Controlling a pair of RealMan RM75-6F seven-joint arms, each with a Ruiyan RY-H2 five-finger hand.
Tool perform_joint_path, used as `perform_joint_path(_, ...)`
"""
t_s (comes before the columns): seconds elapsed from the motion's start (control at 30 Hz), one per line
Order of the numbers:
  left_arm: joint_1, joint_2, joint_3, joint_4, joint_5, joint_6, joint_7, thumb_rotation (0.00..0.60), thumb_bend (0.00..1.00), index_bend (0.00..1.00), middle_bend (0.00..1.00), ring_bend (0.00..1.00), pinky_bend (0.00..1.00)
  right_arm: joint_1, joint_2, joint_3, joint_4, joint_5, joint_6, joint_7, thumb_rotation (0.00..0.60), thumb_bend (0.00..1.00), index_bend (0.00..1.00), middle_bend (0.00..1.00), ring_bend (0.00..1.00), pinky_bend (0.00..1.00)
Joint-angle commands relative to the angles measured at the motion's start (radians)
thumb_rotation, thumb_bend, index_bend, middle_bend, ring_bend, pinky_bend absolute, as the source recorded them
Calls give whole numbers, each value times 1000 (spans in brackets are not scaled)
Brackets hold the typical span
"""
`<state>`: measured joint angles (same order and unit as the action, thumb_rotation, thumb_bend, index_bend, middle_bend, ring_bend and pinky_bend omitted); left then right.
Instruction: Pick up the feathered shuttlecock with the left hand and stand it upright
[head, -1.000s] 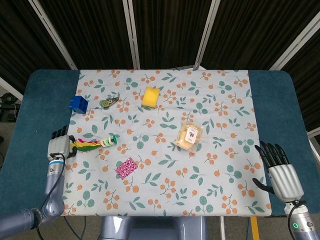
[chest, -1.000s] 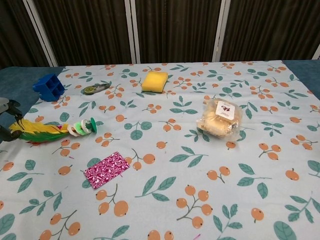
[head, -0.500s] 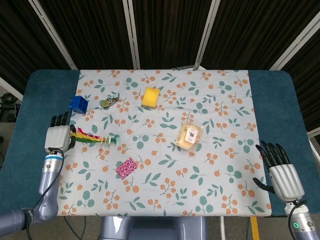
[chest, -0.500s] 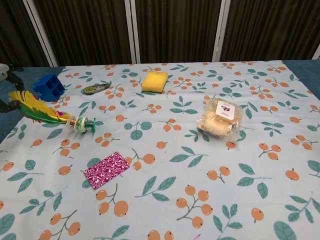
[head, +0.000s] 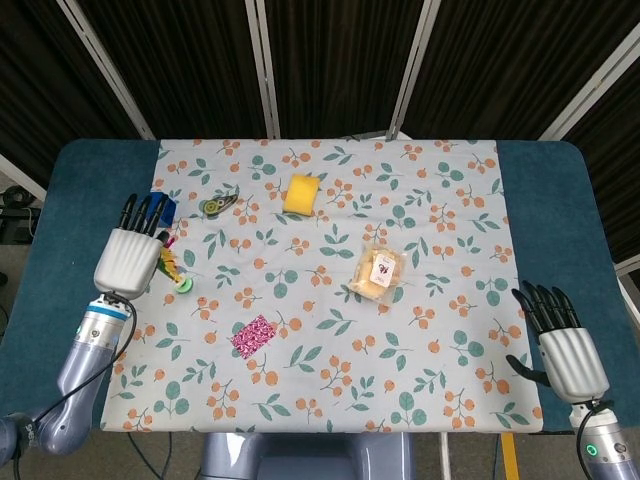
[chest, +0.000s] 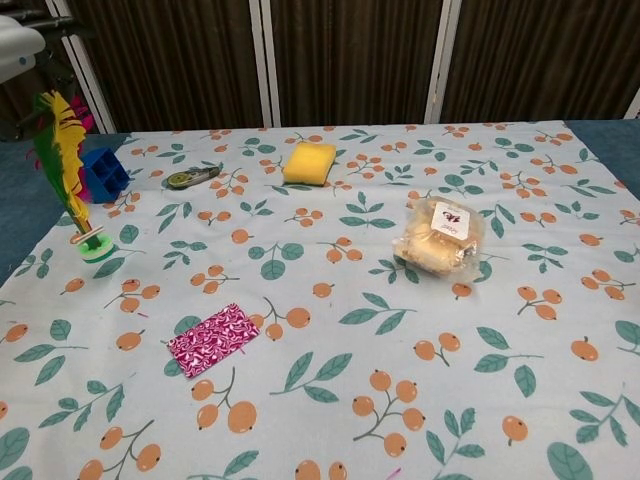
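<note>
Feathers that lay flat on the counter (head: 60, 200) a second ago are now swung up: the shuttlecock (chest: 68, 180) is nearly upright, its green base just above the cloth beside the blue block (chest: 98, 172). It is pinched at the top by the left hand (head: 130, 255). Only lowering and release are judged left. The right hand (head: 565, 350) rests spread, holding nothing.
</note>
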<state>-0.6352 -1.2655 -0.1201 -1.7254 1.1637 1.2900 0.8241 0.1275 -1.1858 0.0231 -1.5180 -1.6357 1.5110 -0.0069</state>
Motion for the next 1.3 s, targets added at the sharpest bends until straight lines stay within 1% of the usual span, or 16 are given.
perform_joint_path(0.03, -11, 29, 25, -21, 77, 0, 5, 600, 605, 601, 0, 0, 0, 0, 0, 0, 0, 1, -1, 0, 600, 90, 4, 0, 0, 0)
perform_joint_path(0.23, -9, 21, 38, -18, 131, -5, -2, 600, 608, 601, 0, 0, 0, 0, 0, 1, -1, 1, -1, -2, 600, 90, 5, 0, 0, 0)
perform_joint_path(0.7, -3, -35, 43, -3, 143, -24, 14, 600, 603, 602, 0, 0, 0, 1, 0, 1, -1, 3, -3, -2, 600, 90, 4, 0, 0, 0)
perform_joint_path(1.1, -9, -85, 46, -17, 161, -40, 59, 600, 586, 573, 0, 0, 0, 0, 1, 0, -2, 0, -1, 2, 600, 90, 4, 0, 0, 0)
perform_joint_path(1.23, -11, -100, 49, -14, 162, -48, 81, 600, 557, 537, 0, 0, 0, 0, 1, 0, -2, 1, -1, 2, 600, 90, 4, 0, 0, 0)
perform_joint_path(1.3, -9, -107, 49, -17, 157, -49, 88, 600, 499, 441, 0, 0, 0, 0, 2, 0, -2, 1, -1, 2, 600, 90, 4, 0, 0, 0)
